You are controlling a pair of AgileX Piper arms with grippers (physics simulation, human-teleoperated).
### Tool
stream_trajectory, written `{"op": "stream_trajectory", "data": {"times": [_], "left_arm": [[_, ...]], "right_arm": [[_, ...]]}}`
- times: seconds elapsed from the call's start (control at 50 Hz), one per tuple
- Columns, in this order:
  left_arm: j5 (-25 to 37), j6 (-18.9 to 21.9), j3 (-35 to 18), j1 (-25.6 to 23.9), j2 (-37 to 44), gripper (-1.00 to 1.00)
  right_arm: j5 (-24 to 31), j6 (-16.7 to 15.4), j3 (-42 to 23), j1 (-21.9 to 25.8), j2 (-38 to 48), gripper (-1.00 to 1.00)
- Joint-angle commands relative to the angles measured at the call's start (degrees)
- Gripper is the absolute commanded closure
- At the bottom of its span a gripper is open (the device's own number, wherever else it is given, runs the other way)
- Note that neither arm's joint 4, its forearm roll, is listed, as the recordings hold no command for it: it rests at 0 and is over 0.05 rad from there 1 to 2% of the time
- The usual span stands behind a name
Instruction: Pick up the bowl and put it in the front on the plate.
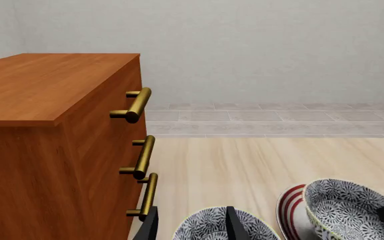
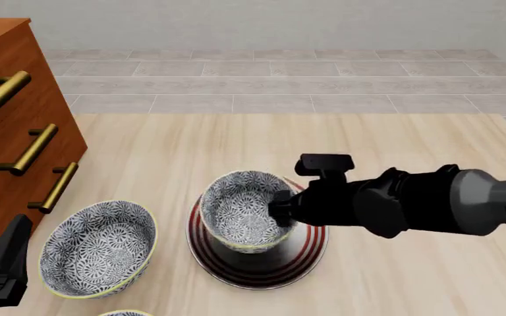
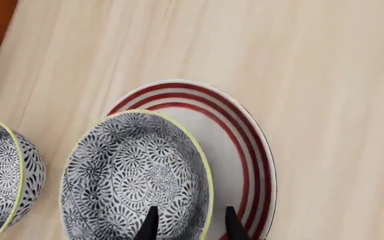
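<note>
Front view: the bowl [image 2: 242,210] sits on the plate [image 2: 257,271], tilted slightly, resting toward the plate's far-left part; the plate's red rings show in front of and to the right of it; the plate lies flat on the tabletop [image 2: 394,145].

The right gripper [image 2: 281,207] reaches in from the right, arm roughly level, its fingers at the bowl's right rim; right wrist view shows the two fingers [image 3: 150,226] straddling the rim of the bowl [image 3: 135,175], one inside the bowl and one outside over the plate [image 3: 245,145]; whether the fingers press the wall or stand just clear of it cannot be told from these pictures.

The left gripper [image 2: 2,263] is low at the left edge of the front view, beside the second bowl [image 2: 99,247], which stands on the tabletop left of the plate, apart from it; left wrist view shows its fingers [image 1: 235,225] spread, with nothing between them, over the second bowl [image 1: 222,225].

A third patterned rim [image 2: 126,313] just shows at the bottom edge of the front view; too little is visible to say more.

The wooden drawer cabinet [image 2: 7,131] stands at the left, three brass handles [image 2: 29,150] on its front; grey tiled floor [image 2: 279,79] beyond the tabletop's far edge.
</note>
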Motion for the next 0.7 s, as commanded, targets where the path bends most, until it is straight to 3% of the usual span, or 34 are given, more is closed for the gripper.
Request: {"op": "stream_trajectory", "data": {"times": [0.02,0.3,0.44,0.7], "left_arm": [[0.0,0.0,0.0,0.0,0.0,-1.0],[0.0,0.0,0.0,0.0,0.0,-1.0],[0.0,0.0,0.0,0.0,0.0,-1.0],[0.0,0.0,0.0,0.0,0.0,-1.0]], "right_arm": [[-0.8,-0.7,0.4,-1.5,0.5,-1.0],[1.7,-5.0,-2.2,-4.9,-3.2,-1.0],[6.7,-6.7,-7.2,-6.6,-7.0,-1.0],[8.4,-9.2,-10.7,-6.4,-8.7,-1.0]]}}
